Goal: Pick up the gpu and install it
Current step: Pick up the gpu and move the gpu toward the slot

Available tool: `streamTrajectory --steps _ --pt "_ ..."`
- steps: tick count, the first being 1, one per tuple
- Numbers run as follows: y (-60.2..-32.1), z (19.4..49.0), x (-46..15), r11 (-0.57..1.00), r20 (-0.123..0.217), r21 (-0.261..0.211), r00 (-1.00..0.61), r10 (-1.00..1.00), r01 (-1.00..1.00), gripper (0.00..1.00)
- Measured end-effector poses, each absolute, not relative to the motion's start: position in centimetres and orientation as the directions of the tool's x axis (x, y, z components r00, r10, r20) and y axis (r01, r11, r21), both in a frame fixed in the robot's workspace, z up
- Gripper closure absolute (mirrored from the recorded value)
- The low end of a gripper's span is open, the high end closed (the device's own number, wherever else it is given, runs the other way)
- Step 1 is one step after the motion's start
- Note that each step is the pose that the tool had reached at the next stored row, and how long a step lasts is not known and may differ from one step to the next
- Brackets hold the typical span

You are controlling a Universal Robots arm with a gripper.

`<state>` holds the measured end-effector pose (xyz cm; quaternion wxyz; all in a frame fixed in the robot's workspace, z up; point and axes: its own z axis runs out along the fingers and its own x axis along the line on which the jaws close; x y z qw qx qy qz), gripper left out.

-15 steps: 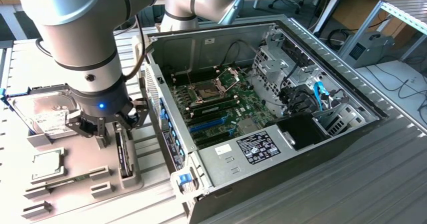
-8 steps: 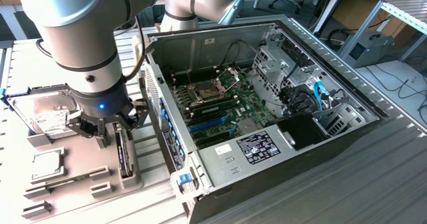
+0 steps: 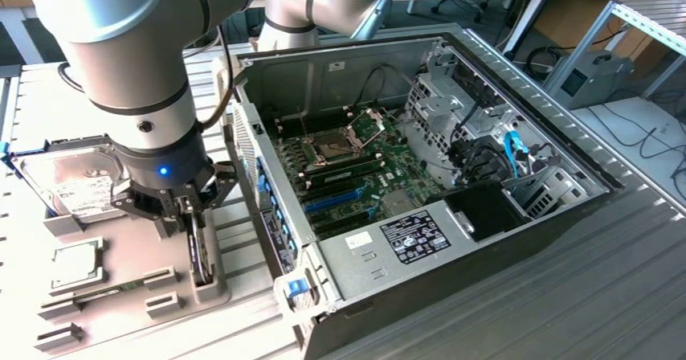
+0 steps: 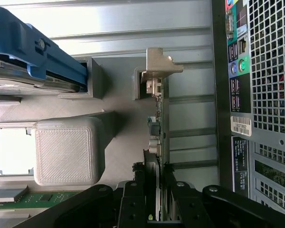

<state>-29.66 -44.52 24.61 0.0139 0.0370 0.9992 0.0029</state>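
Items as seen across the exterior view, from its left to its right.

1. Hard drive (image 3: 70,185): silver box with a white label, in a blue carrier, lying tilted at the far end of the grey holder tray (image 3: 124,255).
2. Processor chip (image 3: 77,265): small silver square, seated flat in its own pocket of the tray, nearer the camera than the drive.
3. Memory stick (image 3: 99,297): narrow green strip, lying in the tray just below the chip.
4. Robot arm (image 3: 128,55): grey, standing straight down over the tray, with a blue light lit on the wrist.
5. Gripper (image 3: 193,222): black, lowered onto the top edge of the gpu (image 3: 199,259), with a side of it on each face of the card. I cannot tell whether it is clamped on the card or standing free of it.
6. The gpu: slim dark card standing on its long edge in the tray's slot on the side nearest the computer case (image 3: 321,79). In the wrist view its silver end bracket (image 4: 157,64) rests in a grey support block.
7. Computer case: lying on its side with the panel off, just beside the tray. Its perforated rear panel (image 4: 270,71), with ports, faces the card.
8. Motherboard (image 3: 370,167): green, with the processor socket (image 3: 332,143) open and blue expansion slots (image 3: 337,201) bare.
9. Power supply (image 3: 413,235): grey box with a black label, near the front corner.
10. Blue cables (image 3: 515,155): by the drive bays.
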Motion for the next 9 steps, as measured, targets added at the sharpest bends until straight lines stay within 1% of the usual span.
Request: streamTrajectory --steps 1,9 --pt "-44.52 24.61 -29.66 0.997 -0.028 0.007 -0.997 0.074 0.074 0.74" --pt "-44.52 24.62 -29.66 0.997 -0.028 0.007 -0.997 0.074 0.074 0.74"
